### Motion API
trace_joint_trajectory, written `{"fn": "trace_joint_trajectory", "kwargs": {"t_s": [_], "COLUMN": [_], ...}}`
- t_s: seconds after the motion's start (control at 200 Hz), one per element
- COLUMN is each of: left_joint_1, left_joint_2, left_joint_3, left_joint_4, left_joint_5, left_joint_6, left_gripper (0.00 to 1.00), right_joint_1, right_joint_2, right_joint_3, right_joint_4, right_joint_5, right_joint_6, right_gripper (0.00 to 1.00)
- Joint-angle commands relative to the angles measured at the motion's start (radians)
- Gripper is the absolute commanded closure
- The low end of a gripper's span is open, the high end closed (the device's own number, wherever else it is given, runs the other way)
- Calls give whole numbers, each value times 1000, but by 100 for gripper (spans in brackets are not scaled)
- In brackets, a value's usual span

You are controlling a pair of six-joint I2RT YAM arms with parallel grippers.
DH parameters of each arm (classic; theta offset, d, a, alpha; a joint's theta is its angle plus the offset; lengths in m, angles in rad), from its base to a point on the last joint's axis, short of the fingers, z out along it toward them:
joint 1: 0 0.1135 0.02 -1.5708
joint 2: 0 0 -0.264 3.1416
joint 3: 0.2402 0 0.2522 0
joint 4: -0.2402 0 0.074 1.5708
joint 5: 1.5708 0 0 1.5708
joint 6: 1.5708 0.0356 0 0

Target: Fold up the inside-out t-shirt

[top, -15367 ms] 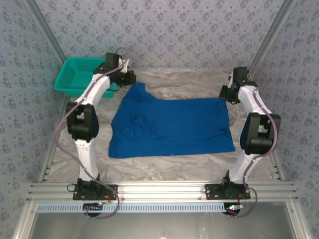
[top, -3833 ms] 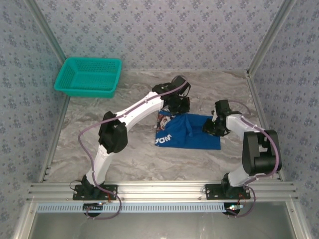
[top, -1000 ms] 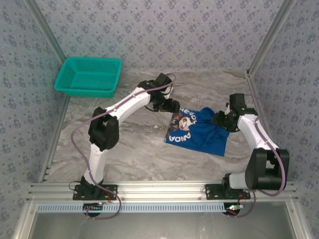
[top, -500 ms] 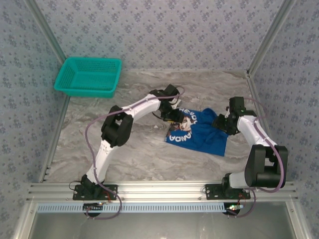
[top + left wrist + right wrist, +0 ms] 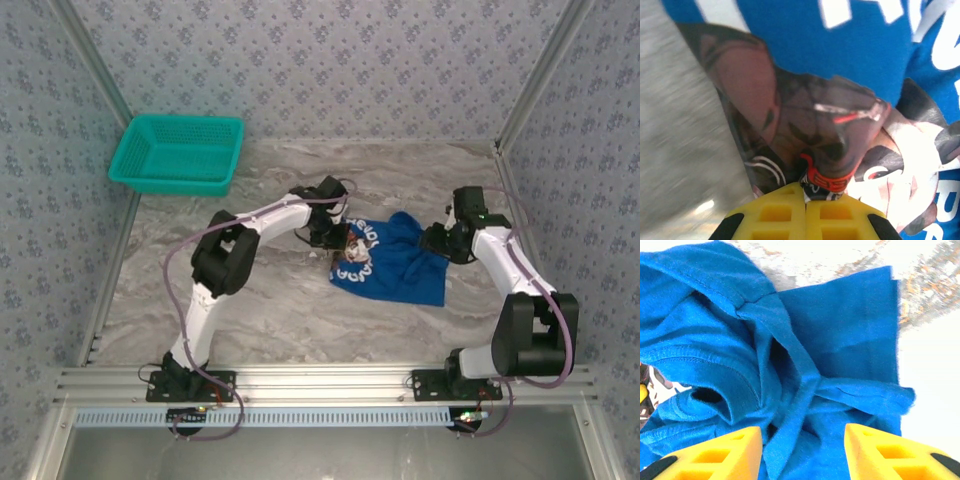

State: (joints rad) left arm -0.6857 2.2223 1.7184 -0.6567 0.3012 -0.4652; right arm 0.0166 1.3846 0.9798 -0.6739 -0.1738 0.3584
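The royal-blue t-shirt (image 5: 395, 268) lay bunched in a rumpled heap near the middle of the marbled surface (image 5: 270, 300), well apart from the teal mesh basket (image 5: 170, 183) at the far left corner. Its printed side faced up along the left edge, where a pale graphic with white lettering (image 5: 356, 262) showed against the blue.

The left pincer (image 5: 340, 240) sat at that printed edge. In its wrist view, the left pincer (image 5: 806, 197) had its yellow fingers (image 5: 775, 212) pressed together, clamped on a small gather of the t-shirt (image 5: 865, 60) where the print (image 5: 900, 165) carried a red and black patch. Grey surface ran along the left of that view.

The right pincer (image 5: 437, 243) stood at the shirt's far right corner. In its wrist view, the right pincer (image 5: 802, 455) had its yellow fingers (image 5: 715, 452) spread wide apart, with creased folds and a hemmed sleeve opening of the t-shirt (image 5: 840, 325) lying between and beyond them. Whether those fingers touched the cloth could not be told.
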Motion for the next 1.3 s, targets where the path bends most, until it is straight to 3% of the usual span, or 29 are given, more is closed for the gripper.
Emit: {"fn": "trace_joint_trajectory", "kwargs": {"t_s": [0.0, 0.19, 0.31, 0.485, 0.55, 0.61, 0.7, 0.999, 1.169, 1.299], "left_joint_1": [47, 118, 138, 142, 143, 145, 147, 200, 237, 239], "left_joint_2": [-151, -409, -530, -614, -640, -660, -678, -665, -654, -627], "left_joint_3": [-147, -470, -618, -631, -616, -608, -607, -637, -658, -635], "left_joint_4": [9, -9, -4, -15, -15, -14, 8, 35, 80, 108], "left_joint_5": [-95, -189, -233, -328, -370, -381, -389, -370, -302, -247], "left_joint_6": [-18, -13, -27, -29, -29, -30, -42, -74, -85, -97], "left_gripper": [99, 98, 90, 61, 55, 50, 47, 46, 46, 46], "right_joint_1": [50, 239, 415, 626, 652, 653, 687, 895, 960, 962], "right_joint_2": [-21, -13, -7, 69, 107, 140, 167, 274, 368, 438], "right_joint_3": [63, 110, 101, 118, 129, 125, 122, 158, 204, 262], "right_joint_4": [-63, -50, 45, 168, 176, 197, 227, 237, 234, 230], "right_joint_5": [-19, -29, -10, 117, 163, 133, 122, 455, 572, 607], "right_joint_6": [-32, -32, 7, 2, 7, 12, 23, 96, 59, 41], "right_gripper": [51, 50, 46, 38, 36, 35, 29, 11, 12, 26]}}
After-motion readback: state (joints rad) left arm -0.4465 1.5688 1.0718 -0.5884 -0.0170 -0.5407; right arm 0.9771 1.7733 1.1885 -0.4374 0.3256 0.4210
